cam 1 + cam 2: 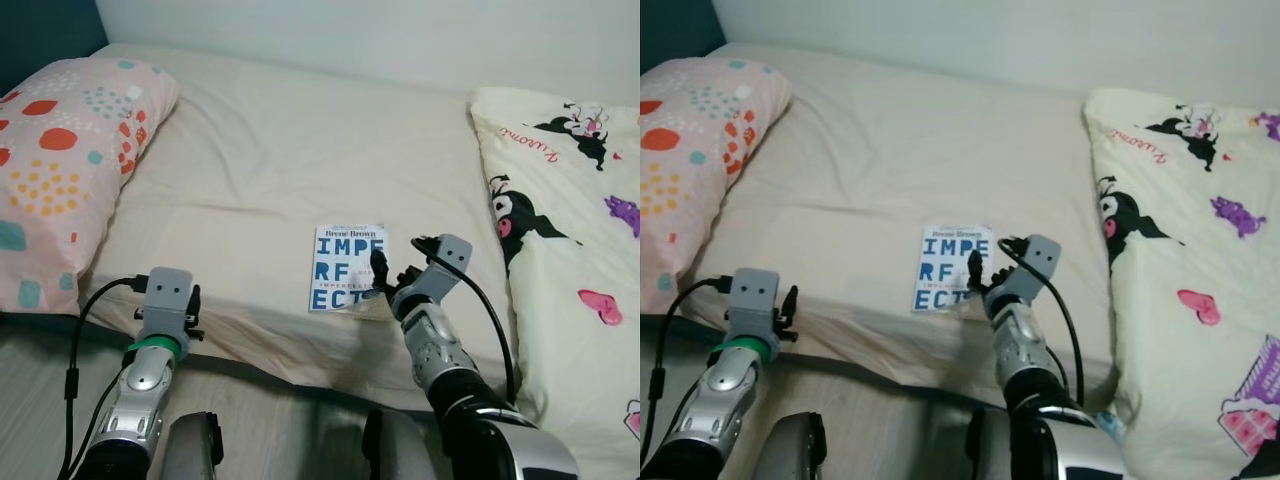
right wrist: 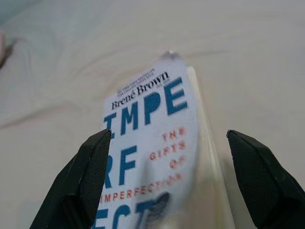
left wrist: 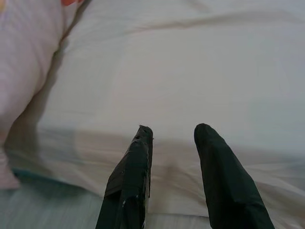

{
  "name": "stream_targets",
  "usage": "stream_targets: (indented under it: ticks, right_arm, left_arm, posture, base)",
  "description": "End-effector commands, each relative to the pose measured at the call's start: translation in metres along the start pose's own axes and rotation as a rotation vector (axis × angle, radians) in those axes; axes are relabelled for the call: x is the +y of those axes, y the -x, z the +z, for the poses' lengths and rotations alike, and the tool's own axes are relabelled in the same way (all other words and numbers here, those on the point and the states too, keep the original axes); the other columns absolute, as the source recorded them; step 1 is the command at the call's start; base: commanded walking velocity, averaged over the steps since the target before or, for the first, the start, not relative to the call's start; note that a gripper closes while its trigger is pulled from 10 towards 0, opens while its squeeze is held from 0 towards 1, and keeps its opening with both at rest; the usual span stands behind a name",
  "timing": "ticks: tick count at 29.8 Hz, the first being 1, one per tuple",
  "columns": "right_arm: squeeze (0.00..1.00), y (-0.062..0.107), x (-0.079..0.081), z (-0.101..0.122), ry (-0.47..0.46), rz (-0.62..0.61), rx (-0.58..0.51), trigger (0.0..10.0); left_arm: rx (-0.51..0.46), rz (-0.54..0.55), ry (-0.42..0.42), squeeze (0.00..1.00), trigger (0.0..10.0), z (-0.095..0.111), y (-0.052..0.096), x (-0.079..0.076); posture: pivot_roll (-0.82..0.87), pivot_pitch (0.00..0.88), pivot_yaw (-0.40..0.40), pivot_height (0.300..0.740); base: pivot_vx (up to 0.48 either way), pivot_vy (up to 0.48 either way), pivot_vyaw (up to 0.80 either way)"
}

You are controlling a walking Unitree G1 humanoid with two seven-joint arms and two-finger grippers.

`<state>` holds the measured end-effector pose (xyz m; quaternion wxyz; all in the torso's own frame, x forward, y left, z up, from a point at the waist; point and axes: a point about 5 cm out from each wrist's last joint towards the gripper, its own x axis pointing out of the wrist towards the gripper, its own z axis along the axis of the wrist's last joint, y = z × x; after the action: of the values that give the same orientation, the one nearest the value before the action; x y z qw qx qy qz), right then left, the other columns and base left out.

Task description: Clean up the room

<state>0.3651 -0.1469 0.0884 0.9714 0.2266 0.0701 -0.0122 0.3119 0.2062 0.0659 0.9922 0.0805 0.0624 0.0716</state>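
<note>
One book, "Brené Brown", "IMPE" cover; right gripper open astride.

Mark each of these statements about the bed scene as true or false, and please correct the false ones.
1. The book lies on the bed near its front edge. True.
2. The right gripper is shut on the book. False: its fingers stand open on either side of the cover.
3. The dotted pillow is on the robot's right. False: it lies on the left; the cartoon-print blanket is on the right.
4. The left gripper is open, holding nothing. True.
</note>
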Motion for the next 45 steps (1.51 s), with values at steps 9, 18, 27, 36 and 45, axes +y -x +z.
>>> stream_targets:
  ticks: [9,18,27,36,45]
  right_arm:
    - [1.0,-0.006,0.007,0.012,0.073,0.042,-0.015,10.0]
    - [0.9,-0.001,0.003,-0.005,0.218,-0.001,0.064,10.0]
    - [0.0,-0.002,0.005,-0.004,0.269,-0.004,0.051,10.0]
    - [0.0,-0.001,0.003,-0.008,0.379,-0.061,0.079,10.0]
    - [0.0,-0.001,-0.003,-0.008,0.436,-0.109,0.099,10.0]
  left_arm:
    - [0.019,-0.049,-0.017,0.0,10.0,-0.002,0.001,-0.007]
    - [0.02,-0.056,-0.033,0.0,10.0,-0.005,0.015,-0.002]
    - [0.008,-0.049,-0.058,0.0,10.0,-0.003,0.024,0.014]
    - [0.015,-0.037,-0.094,0.0,10.0,0.003,0.033,0.03]
    - [0.015,-0.068,-0.127,0.0,10.0,0.01,0.038,0.034]
  posture:
    - [0.14,0.015,0.005,0.566]
    - [0.19,0.103,0.004,0.566]
    - [0.22,0.154,0.013,0.566]
    - [0.27,0.176,0.046,0.566]
    - [0.29,0.213,0.065,0.566]
  base:
    - [0.0,0.0,0.0]
    - [0.0,0.0,0.0]
    - [0.0,0.0,0.0]
    - [0.0,0.0,0.0]
    - [0.0,0.0,0.0]
